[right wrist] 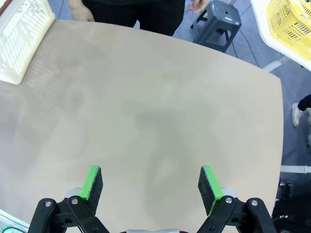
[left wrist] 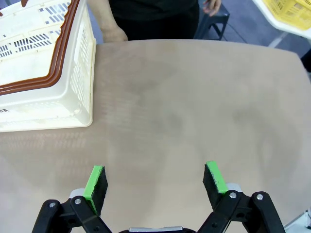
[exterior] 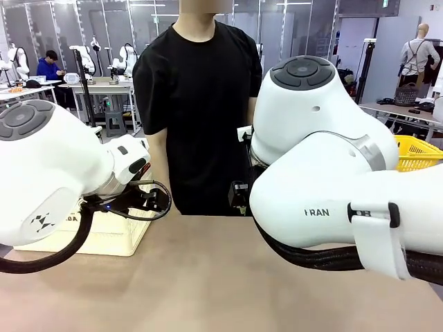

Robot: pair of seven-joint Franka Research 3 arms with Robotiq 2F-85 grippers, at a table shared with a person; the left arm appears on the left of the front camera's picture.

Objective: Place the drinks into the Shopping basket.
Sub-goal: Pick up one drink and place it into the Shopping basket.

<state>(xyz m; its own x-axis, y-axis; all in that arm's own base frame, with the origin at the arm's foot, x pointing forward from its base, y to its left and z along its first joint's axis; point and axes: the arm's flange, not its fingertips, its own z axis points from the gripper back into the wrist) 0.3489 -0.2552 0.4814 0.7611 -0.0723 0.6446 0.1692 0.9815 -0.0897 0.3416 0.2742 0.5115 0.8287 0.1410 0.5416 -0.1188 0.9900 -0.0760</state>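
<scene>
— Cream, that basket [left wrist: 73, 104]? Where is it?
— On the table [left wrist: 194, 97], at my left, near the person [exterior: 201, 111]. My left gripper [left wrist: 155, 180] and right gripper [right wrist: 151, 183] hang over that table, fingers spread wide, holding nothing.

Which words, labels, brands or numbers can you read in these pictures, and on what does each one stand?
"RAN": dark print on the white shell of the right arm; the rest of the word is hidden.
Letters on the side of the cream basket: mostly hidden behind the left arm, not readable.
Black emblem on the left arm: a mark, no letters.
Nothing else can be read.
</scene>
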